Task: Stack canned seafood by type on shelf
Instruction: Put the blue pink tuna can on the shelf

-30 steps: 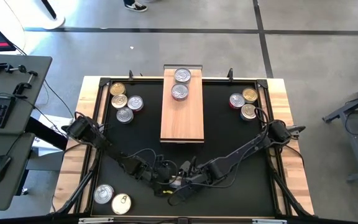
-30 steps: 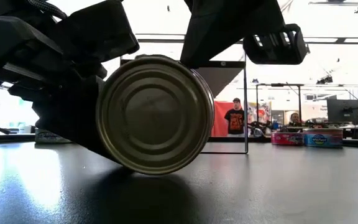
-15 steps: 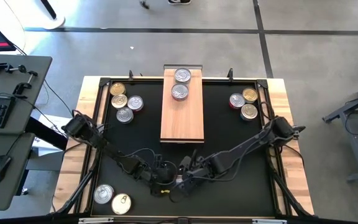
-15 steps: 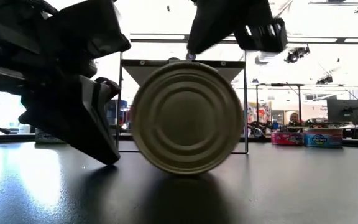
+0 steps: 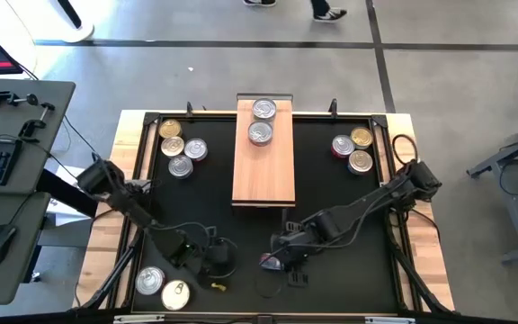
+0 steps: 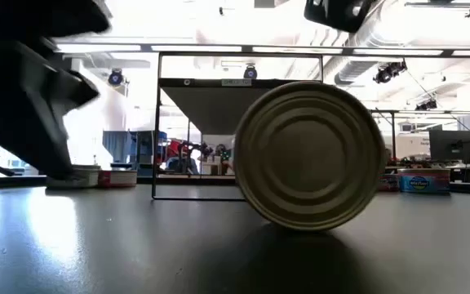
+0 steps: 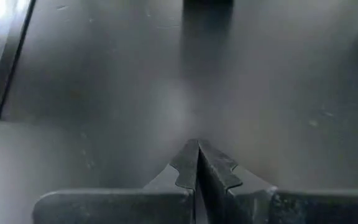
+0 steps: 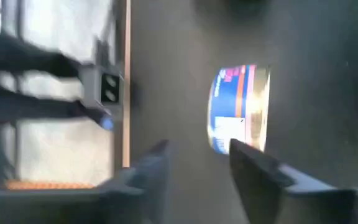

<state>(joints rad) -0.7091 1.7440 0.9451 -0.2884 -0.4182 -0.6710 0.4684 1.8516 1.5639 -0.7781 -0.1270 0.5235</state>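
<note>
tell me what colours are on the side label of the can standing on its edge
Blue with a pink-red band and white patch, on the round on-edge tin; right wrist view shows it best.

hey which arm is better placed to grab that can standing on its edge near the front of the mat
The right. Its end effector is open with the on-edge can just beyond its fingers. The left end effector is shut and faces only bare black mat, off to the can's left in the high view.

- You have two cans (image 5: 261, 121) on the shelf's (image 5: 263, 171) far end.
- Three cans (image 5: 181, 148) sit left of it, three cans (image 5: 352, 149) right.
- Two cans (image 5: 163, 287) lie at your near-left corner.
- One can (image 6: 312, 155) stands on edge near the right gripper (image 5: 277, 263).
</note>
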